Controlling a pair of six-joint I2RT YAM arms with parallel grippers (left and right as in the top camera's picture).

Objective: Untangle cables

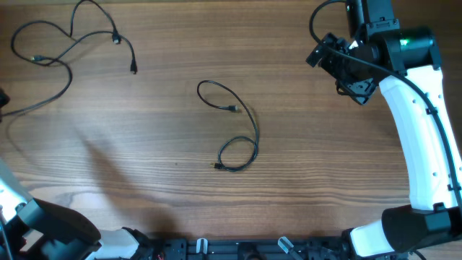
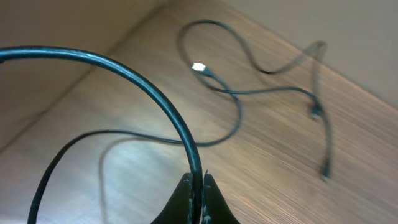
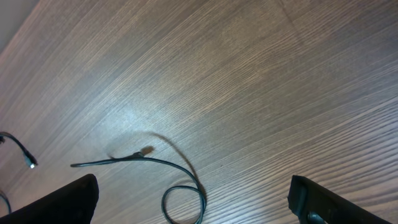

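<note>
Two thin black cables lie apart on the wooden table. One cable (image 1: 70, 74) sprawls in loops at the far left, its plug ends (image 1: 133, 69) free, and one strand runs off the left edge. In the left wrist view my left gripper (image 2: 198, 186) is shut on this cable (image 2: 155, 93), which arcs up and away to the left; its other loops and plugs (image 2: 199, 67) rest on the table beyond. The second cable (image 1: 249, 119) lies mid-table, curled into a small loop (image 3: 183, 202) with a gold tip (image 3: 147, 150). My right gripper (image 1: 336, 72) hangs open at the far right, holding nothing.
The right arm's white link (image 1: 422, 137) runs down the right side. The left arm's base (image 1: 50, 231) sits at the front left corner. Black fixtures (image 1: 245, 249) line the front edge. The table's far corner (image 2: 168, 6) shows in the left wrist view.
</note>
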